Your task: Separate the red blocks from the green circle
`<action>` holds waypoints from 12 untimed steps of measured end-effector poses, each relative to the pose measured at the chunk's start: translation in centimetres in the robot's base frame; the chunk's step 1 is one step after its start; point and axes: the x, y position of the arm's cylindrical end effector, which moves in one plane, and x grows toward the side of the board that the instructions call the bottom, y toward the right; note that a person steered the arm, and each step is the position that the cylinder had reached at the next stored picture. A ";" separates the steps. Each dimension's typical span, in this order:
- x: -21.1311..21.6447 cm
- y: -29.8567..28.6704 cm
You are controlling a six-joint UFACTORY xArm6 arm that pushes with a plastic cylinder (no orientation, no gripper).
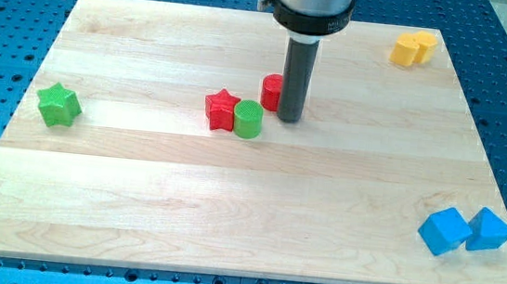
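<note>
A red star [221,109] lies near the board's middle, touching the green circle [248,119] on its right. A red cylinder block [271,92] stands just up and right of the green circle, with a small gap between them. My tip [290,119] rests on the board right against the red cylinder's right side, a little to the right of the green circle. The rod hides part of the red cylinder.
A green star [58,105] lies at the view's left. A yellow block [414,47] sits at the top right corner. Two blue blocks [444,230] [489,229] lie side by side at the bottom right. The wooden board [135,205] ends at a blue perforated table.
</note>
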 end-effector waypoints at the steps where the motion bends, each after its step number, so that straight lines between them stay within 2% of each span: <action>1: -5.9 0.6; 3: -11.7 0.3; 4: -11.9 -3.1; 5: -7.6 -5.2; 6: -3.5 -4.5; 8: -3.4 -4.6; 9: -1.5 -5.0; 11: 5.9 -5.0; 12: 7.8 -3.2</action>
